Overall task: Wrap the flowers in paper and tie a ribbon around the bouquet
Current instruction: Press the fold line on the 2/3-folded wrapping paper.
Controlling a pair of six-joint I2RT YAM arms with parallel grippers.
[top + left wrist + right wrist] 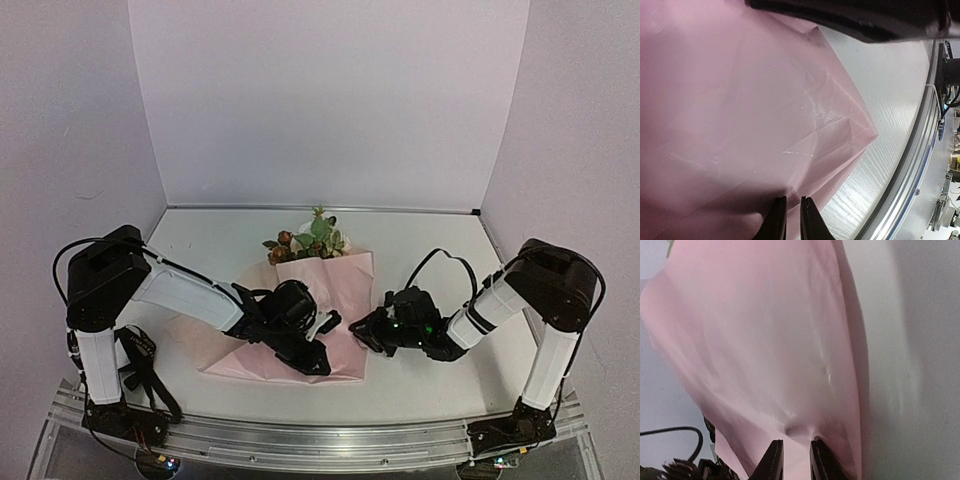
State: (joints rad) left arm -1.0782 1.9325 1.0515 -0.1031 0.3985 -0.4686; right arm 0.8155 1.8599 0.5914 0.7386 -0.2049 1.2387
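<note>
The left gripper (793, 199) is seen nearly closed, with a fold of the paper (740, 125) pinched between its narrow-set jaws towards the near side of the sheet. The right gripper (796, 441) is likewise clamped, a puckered bit of the paper's right edge being held between its jaws. Beyond both, the paper is spread on the table (440, 250). The flowers (310, 238) are laid at its far end, their heads showing past the far edge.
</note>
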